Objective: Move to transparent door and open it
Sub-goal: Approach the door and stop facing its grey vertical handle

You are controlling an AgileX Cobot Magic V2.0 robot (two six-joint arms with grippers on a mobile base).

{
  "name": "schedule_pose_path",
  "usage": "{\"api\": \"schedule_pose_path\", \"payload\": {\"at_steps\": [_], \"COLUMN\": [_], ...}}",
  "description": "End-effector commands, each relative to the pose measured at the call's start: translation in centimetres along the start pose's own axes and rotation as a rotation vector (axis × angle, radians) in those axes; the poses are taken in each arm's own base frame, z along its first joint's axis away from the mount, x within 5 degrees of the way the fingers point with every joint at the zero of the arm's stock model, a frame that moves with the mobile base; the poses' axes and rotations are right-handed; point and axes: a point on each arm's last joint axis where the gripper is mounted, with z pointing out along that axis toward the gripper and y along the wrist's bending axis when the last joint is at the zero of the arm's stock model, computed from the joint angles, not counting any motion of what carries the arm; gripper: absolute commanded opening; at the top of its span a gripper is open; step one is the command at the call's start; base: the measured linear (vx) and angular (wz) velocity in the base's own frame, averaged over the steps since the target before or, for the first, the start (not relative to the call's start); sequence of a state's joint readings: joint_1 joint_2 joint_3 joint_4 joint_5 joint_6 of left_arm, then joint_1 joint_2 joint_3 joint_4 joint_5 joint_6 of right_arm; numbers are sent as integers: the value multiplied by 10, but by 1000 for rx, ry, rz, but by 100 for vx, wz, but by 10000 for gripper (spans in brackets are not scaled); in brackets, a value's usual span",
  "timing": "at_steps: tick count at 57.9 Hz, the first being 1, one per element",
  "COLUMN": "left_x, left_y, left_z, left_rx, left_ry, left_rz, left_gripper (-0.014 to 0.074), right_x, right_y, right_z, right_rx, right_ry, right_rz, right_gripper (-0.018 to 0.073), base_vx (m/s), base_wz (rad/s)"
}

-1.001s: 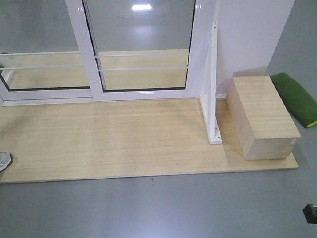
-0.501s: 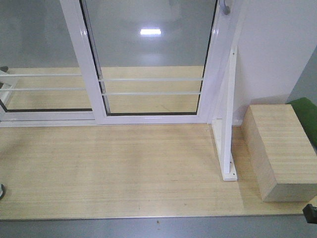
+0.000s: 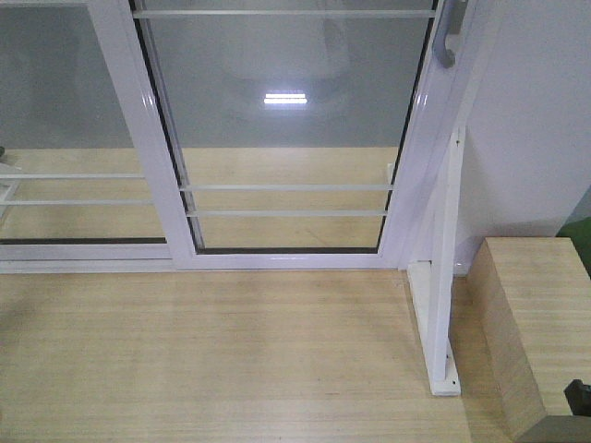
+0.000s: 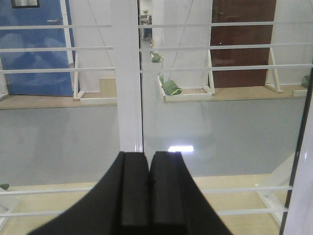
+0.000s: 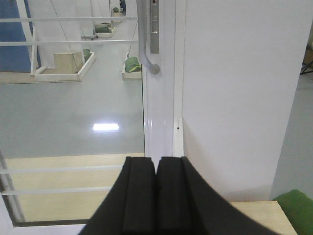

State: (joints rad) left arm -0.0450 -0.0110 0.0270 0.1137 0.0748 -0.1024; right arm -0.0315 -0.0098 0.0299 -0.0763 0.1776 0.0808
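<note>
A: Where's the handle (image 5: pixel 143 46) on the transparent door (image 3: pixel 286 129)?
B: Upright on its right edge, ahead of and above the right gripper (image 5: pixel 157 164), the nearer arm. That and the left gripper (image 4: pixel 148 157) are both pressed together.

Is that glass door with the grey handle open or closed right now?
Shut. The transparent door has its frame edge, by the grey handle, meeting the white wall, with no gap showing.

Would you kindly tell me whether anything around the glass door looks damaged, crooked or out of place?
Nothing stands out. The transparent door sits shut and straight in its frame, its glass uncracked, its grey handle intact, and the wooden floor before it shows no spills.
</note>
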Motion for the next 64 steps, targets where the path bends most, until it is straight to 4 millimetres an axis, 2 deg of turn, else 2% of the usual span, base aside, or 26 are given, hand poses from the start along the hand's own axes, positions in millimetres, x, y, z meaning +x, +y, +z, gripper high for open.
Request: {"api": "schedule_pose_path", "payload": {"at_steps": [1, 64], "left_x": [3, 3], "left_y": [-1, -1], "left_z": [1, 1], "left_rx": [14, 14], "left_ry": [-53, -53], "left_rz": [-6, -6], "left_gripper": [-6, -6], "right_x": [-3, -3], "right_y": [0, 0], "right_z": [0, 0], "right_rx": [-4, -3], "right_ry": [-81, -72], "right_rz": [-13, -13], "right_gripper": [-8, -8], "base_vx": [30, 19], "base_wz": [1, -1]}}
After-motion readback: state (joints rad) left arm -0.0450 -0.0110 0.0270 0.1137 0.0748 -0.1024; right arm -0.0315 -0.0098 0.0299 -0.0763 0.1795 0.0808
